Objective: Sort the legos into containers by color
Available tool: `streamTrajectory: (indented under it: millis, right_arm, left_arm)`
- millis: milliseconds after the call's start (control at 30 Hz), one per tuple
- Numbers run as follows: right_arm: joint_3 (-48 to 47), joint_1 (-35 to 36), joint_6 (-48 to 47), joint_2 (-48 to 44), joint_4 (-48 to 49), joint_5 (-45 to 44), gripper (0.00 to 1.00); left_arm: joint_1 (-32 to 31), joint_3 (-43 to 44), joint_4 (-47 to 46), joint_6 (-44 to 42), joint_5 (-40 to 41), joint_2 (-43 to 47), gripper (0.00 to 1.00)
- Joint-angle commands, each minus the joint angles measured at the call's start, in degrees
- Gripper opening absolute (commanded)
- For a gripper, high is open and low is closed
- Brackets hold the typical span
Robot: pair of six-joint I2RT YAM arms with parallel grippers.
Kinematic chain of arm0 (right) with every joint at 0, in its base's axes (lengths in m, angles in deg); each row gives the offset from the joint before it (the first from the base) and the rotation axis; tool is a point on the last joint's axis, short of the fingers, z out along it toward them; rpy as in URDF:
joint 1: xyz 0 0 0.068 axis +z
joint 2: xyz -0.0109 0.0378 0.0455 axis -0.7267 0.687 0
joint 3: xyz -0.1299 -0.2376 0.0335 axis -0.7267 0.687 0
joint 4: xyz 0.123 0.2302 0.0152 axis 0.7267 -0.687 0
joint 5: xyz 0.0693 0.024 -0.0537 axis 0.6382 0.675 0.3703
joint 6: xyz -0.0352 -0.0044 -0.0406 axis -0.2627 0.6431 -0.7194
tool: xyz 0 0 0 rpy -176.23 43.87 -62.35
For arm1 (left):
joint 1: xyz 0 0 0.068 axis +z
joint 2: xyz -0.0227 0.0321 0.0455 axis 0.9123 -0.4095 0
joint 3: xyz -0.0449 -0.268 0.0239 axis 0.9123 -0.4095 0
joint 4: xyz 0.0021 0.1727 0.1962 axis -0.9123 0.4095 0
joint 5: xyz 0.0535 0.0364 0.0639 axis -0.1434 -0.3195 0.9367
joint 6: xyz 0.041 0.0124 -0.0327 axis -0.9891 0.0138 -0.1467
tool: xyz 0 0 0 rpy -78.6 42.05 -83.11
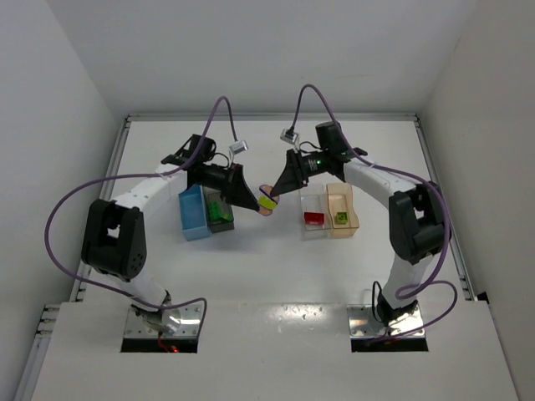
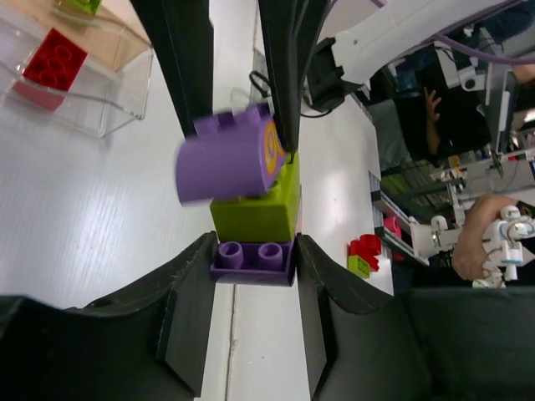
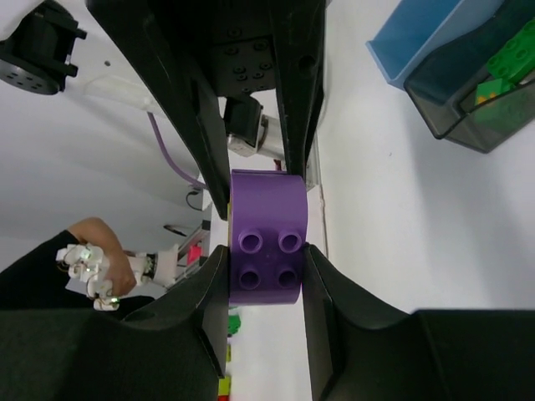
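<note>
Both grippers meet above the table's middle on one stack of legos [image 1: 267, 201]. In the left wrist view my left gripper [image 2: 252, 255] is shut on a purple brick [image 2: 252, 262]. A yellow-green brick [image 2: 257, 210] sits on it, then a rounded purple brick [image 2: 227, 159]. In the right wrist view my right gripper [image 3: 266, 261] is shut on that rounded purple brick [image 3: 266, 238]. The light blue bin [image 1: 193, 215] and dark grey bin [image 1: 221, 214], with green bricks, stand left. The clear bin [image 1: 314, 219], with a red brick, and the tan-orange bin [image 1: 342, 209], with a yellow-green brick, stand right.
The two pairs of bins stand about a hand's width either side of the held stack. White walls close the table at the back and sides. Purple cables loop above both arms.
</note>
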Motion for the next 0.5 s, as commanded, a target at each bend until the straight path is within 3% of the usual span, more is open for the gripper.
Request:
streamTrajectory:
  millis: [0, 333, 467]
  right_arm:
    - [-6.2, -1.5, -5.9, 0.4, -4.5, -2.0, 0.00]
    - [-7.9, -4.2, -12.0, -0.2, -11.3, -6.4, 0.00]
    - [-9.2, -2.5, -24.4, -0.8, -23.5, -19.1, 0.00]
  left_arm:
    - [-0.4, -3.2, -0.7, -1.5, 1.9, 5.3, 0.02]
    - [2.7, -11.5, -2.3, -2.0, 13.3, 18.1, 0.00]
    - [4.1, -12.1, -2.3, -2.0, 20.7, 23.8, 0.00]
